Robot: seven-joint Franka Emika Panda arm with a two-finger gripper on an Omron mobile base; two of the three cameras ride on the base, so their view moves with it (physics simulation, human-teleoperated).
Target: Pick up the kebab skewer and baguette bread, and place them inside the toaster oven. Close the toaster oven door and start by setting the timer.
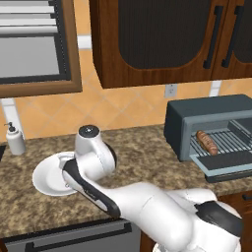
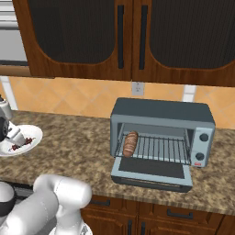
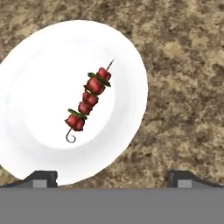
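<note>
1. Gripper (image 3: 112,178) hangs over the white plate (image 3: 127,52), jaws spread wide, nothing between them; the two tips sit at 7 and 5 o'clock in hand view, w/ the plate edge and counter between them.
2. Kebab skewer (image 3: 89,99) lies on the plate, near its middle, apart from the tips. Pointed end aims to 1 o'clock, hooked end to 7 o'clock in hand view. Red chunks w/ green bits along the stick.
3. In right base view the plate (image 2: 32,137) is at 9 o'clock, w/ the skewer (image 2: 20,144) as a small dark streak on it; gripper body partly over it at the left edge.
4. Baguette bread (image 2: 130,143) lies on the wire rack inside the toaster oven (image 2: 160,112), at the rack's left end. Left base view: bread (image 1: 206,142) also on the rack, oven (image 1: 206,110) at 3 o'clock.
5. Toaster oven door (image 2: 151,172) is dropped open, lying flat out front over the counter (image 2: 78,147).
6. Soap bottle (image 1: 15,139) stands at 9 o'clock in left base view, well apart from the plate (image 1: 47,179).
</note>
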